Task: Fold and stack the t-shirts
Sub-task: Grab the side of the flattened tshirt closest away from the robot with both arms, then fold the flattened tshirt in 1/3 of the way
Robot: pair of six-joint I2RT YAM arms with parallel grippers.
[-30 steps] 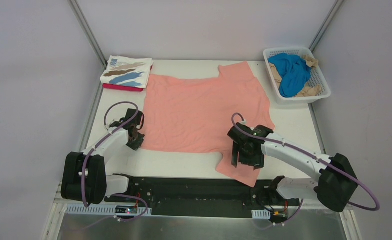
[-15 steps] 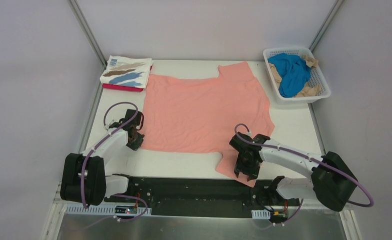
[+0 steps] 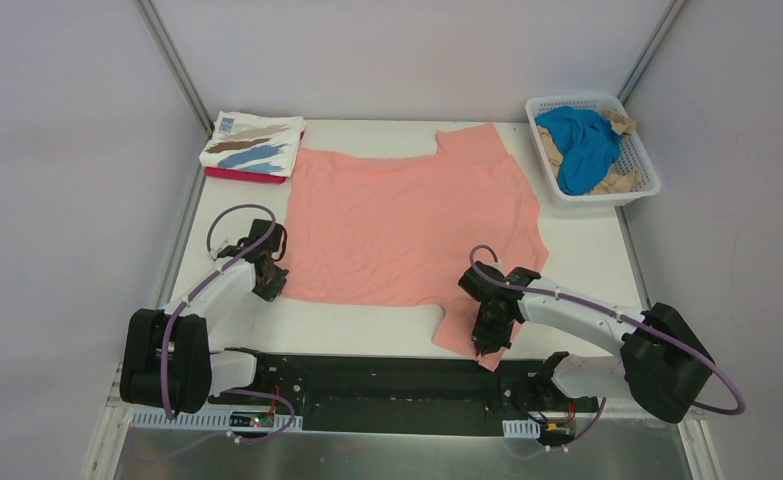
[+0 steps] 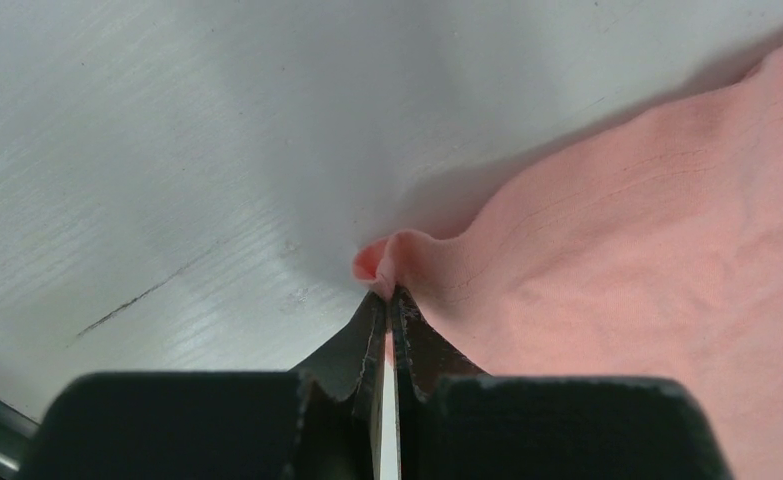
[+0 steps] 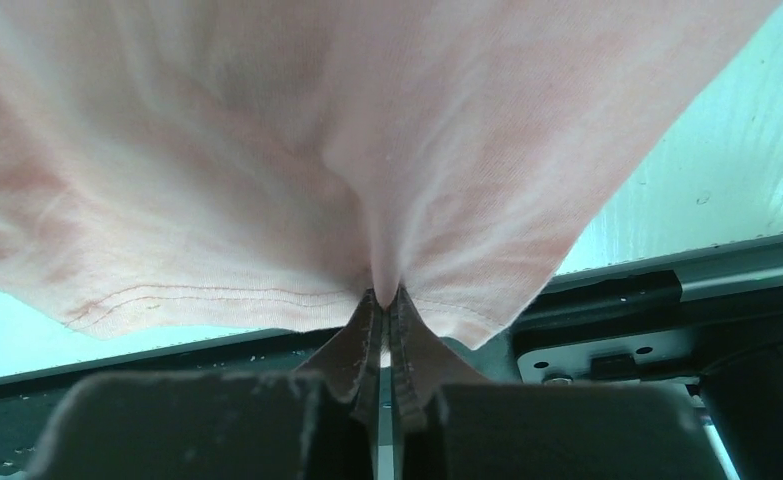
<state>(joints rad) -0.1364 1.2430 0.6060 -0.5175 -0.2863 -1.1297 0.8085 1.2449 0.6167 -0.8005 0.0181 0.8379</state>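
Note:
A large salmon-pink t-shirt (image 3: 407, 220) lies spread flat on the white table. At its near left corner my left gripper (image 3: 270, 281) is shut, pinching a small pucker of pink cloth (image 4: 392, 265) between its tips (image 4: 388, 297). My right gripper (image 3: 488, 345) is shut on the hem of the near sleeve, where the pink cloth (image 5: 367, 170) bunches into its tips (image 5: 386, 298). A folded white t-shirt with brown and blue brushstrokes (image 3: 254, 143) rests on a folded magenta one (image 3: 242, 176) at the back left. A bright blue t-shirt (image 3: 585, 145) and a tan one (image 3: 617, 183) lie crumpled in the basket.
The white lattice basket (image 3: 547, 106) stands at the back right corner. A black base rail (image 3: 387, 375) runs along the near edge, and the pink sleeve hangs partly over it. Grey walls close in the table on three sides.
My right gripper has dropped toward the near edge of the sleeve and closed on its hem. The left arm has stayed still.

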